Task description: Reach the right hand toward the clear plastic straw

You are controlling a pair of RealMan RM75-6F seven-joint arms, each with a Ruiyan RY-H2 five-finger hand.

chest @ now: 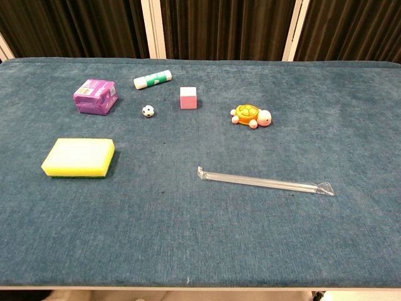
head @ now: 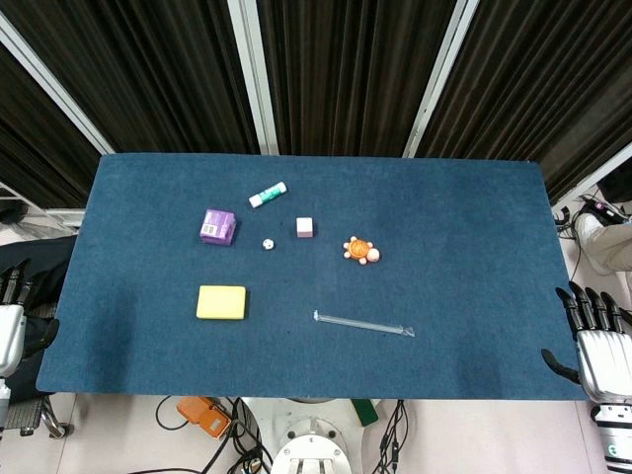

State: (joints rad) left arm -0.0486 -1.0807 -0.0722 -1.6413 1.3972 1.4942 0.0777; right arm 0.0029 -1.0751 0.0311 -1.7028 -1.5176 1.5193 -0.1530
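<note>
The clear plastic straw [head: 362,323] [chest: 264,181] lies flat on the blue table cloth, right of centre and near the front edge, running left to right. My right hand [head: 596,341] hangs off the table's right front corner, well to the right of the straw, fingers spread and holding nothing. My left hand [head: 10,316] stays off the table's left edge, only partly in view, nothing in it. Neither hand appears in the chest view.
A yellow sponge [head: 221,302] lies front left. Further back are a purple box [head: 217,226], a glue stick [head: 267,195], a tiny ball [head: 267,244], a pink cube [head: 304,227] and an orange toy turtle [head: 360,250]. Dark curtains stand behind the table.
</note>
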